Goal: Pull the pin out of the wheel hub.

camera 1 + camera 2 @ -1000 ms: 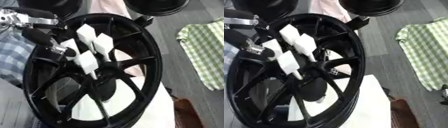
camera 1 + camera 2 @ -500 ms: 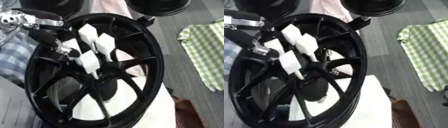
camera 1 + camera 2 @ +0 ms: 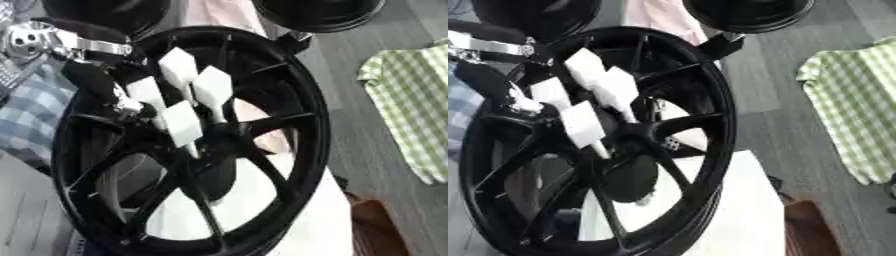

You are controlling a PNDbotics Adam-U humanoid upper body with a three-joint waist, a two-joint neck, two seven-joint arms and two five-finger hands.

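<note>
Reaching in from about ten o'clock, our left hand (image 3: pixel 179 102) lies over the spokes of the black wheel (image 3: pixel 302 150), its black-and-silver fingers (image 3: pixel 213 86) beside the leftmost of four white blocks. We cannot make out the pin. A green checked cloth (image 3: pixel 850 100) lies at three o'clock.

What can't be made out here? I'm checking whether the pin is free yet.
- The pin: hidden in both views behind the left hand's fingertips over the spokes of the black wheel.
- Left hand: blurred, so its grip is unclear.
- Right hand: in neither view.
- Green checked cloth: cut off by the right edge.
</note>
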